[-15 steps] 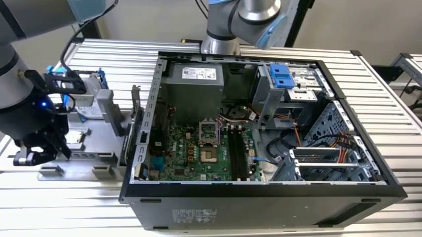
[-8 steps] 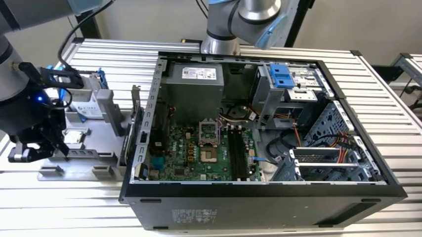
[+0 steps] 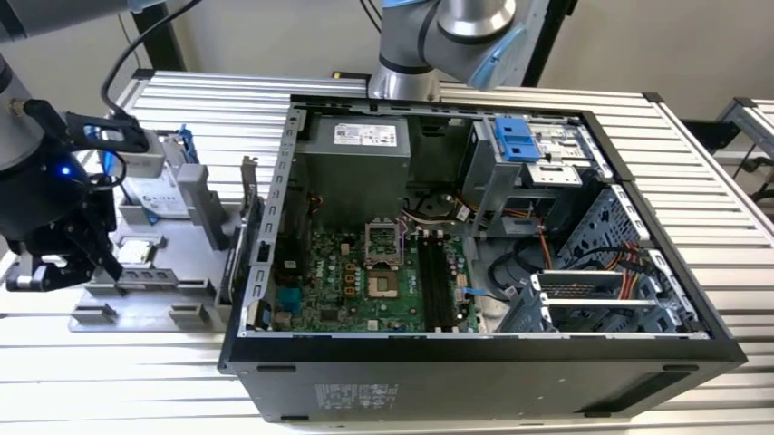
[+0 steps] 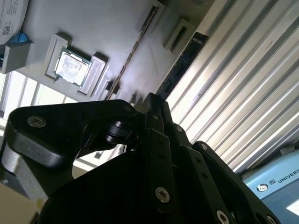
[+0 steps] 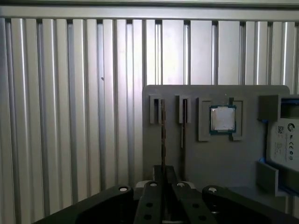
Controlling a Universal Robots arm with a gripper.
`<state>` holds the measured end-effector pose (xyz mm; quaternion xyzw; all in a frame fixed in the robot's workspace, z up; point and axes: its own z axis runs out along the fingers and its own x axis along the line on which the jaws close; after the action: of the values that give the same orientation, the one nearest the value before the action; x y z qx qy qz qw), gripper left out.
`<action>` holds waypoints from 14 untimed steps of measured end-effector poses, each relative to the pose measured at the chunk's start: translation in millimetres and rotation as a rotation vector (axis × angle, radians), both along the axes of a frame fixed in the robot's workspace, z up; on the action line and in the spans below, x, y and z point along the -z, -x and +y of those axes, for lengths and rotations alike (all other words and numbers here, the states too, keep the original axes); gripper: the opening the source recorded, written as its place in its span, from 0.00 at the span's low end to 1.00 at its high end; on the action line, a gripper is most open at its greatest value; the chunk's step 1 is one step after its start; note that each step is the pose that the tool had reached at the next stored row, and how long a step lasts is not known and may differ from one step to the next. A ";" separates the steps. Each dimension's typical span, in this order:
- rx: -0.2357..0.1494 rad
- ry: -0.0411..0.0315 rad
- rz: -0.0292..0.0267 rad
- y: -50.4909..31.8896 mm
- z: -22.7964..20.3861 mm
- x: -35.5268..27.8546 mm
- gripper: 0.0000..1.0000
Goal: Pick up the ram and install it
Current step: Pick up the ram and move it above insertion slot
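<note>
Pincer (image 5: 163,170), grip unclear, over edge-on ram (image 5: 163,135) in grey tray (image 5: 210,163), processor (image 5: 222,119) alongside.

A table (image 3: 121,390) of ribbed silver aluminium slats carries everything here. Its long grooves run across the exterior view. Two things rest directly on it.

A flat grey fixture plate (image 3: 181,313) lies straight beneath the gripper (image 3: 107,267), with bare slats showing around the plate's edges. In the first wrist view the plate (image 5: 219,158) spreads out ahead of the gripper, with open slats (image 5: 70,116) to one side of it.

A large black computer case (image 3: 484,367) lies on its side with the open face upward. It sits just beside the plate, on the side away from the gripper, toward the exterior view's right.
</note>
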<state>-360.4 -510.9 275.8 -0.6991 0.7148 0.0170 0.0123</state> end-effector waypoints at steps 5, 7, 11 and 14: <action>0.000 0.0001 0.0001 0.0 0.0 -7.2 0.00; 0.000 0.0001 0.0001 0.0 0.0 -9.9 0.00; 0.000 0.0001 0.0001 0.0 0.0 -15.9 0.00; 0.000 0.0002 0.0001 0.0 0.0 -21.4 0.00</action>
<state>-360.5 -510.9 297.2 -0.6990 0.7148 0.0170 0.0122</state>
